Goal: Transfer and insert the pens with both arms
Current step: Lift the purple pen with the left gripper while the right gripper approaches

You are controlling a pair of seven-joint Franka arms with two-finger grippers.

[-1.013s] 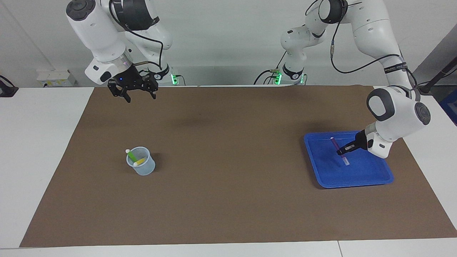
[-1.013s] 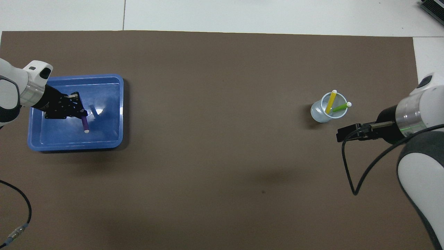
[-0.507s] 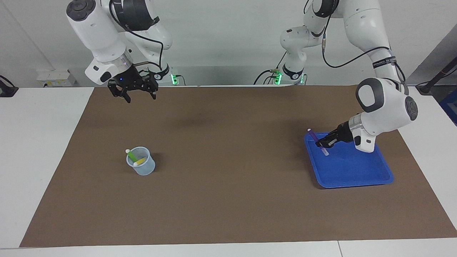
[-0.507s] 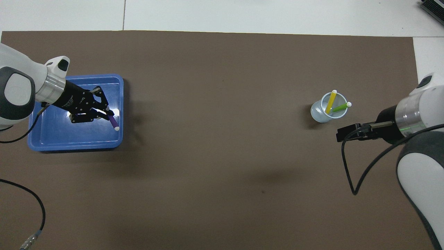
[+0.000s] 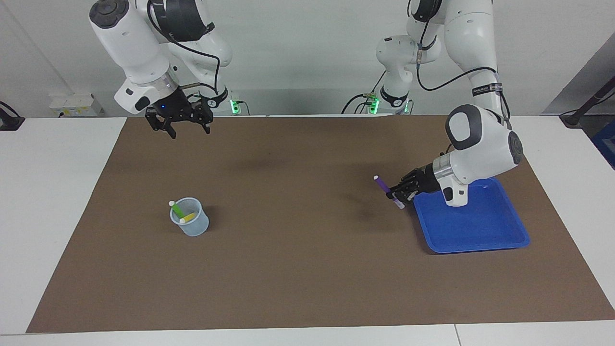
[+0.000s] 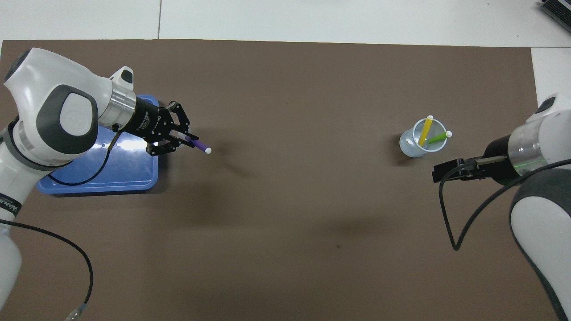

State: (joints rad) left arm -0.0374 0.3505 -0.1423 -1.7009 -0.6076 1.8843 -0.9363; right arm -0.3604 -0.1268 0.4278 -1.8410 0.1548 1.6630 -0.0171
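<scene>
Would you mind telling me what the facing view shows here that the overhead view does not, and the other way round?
Only the facing view shows both arms up to their bases, the wall, and the right gripper hanging open, high above the mat while that arm waits. Both views show the yellow pen and green pen leaning apart inside the cup. Both show the left gripper holding the purple pen over the mat just past the blue tray's edge, white cap pointing toward the cup.
</scene>
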